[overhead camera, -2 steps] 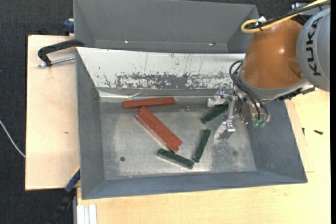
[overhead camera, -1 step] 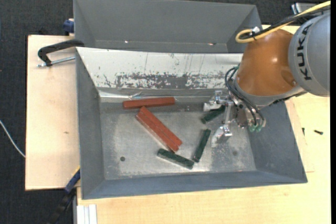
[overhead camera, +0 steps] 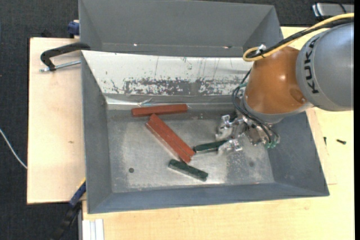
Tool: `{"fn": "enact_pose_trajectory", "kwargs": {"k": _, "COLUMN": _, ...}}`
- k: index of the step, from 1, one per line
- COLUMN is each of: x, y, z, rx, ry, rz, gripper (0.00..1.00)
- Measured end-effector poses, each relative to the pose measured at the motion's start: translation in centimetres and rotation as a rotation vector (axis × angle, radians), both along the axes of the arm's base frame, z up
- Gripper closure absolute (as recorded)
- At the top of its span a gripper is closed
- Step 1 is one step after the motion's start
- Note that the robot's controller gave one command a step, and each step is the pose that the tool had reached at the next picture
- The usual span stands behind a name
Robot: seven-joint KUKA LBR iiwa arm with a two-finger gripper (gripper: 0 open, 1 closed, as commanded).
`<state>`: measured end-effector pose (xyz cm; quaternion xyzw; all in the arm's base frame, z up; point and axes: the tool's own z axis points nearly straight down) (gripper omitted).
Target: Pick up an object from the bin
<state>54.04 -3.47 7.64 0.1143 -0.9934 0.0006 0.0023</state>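
Gripper (overhead camera: 230, 136) is down low at three o'clock on the bin (overhead camera: 135, 149) floor, right at the end of a slim dark green bar (overhead camera: 207, 148). Touching it, by the look; clamped or apart, I cannot tell. Best to squeeze across its narrow width, then lift straight, clear of the red-brown bar (overhead camera: 169, 137) at its nine o'clock. The green one's short, flat and thin, lying nearly level.

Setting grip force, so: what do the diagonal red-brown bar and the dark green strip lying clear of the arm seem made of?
Diagonal red-brown bar: likely painted or stained wood, perhaps plastic; matte, even colour, square edges. Dark green strip: matte plastic or painted wood; flat, dull, no glint. Sight alone cannot settle either.
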Motion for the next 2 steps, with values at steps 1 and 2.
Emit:
{"fn": "enact_pose_trajectory", "kwargs": {"k": 1, "x": 0.0, "y": 0.0, "z": 0.0, "rx": 0.0, "ry": 0.0, "rz": 0.0, "gripper": 1.0}}
{"fn": "enact_pose_trajectory", "kwargs": {"k": 2, "x": -0.3, "y": -1.3, "z": 14.3, "rx": 0.003, "ry": -0.008, "rz": 0.358, "gripper": 1.0}}
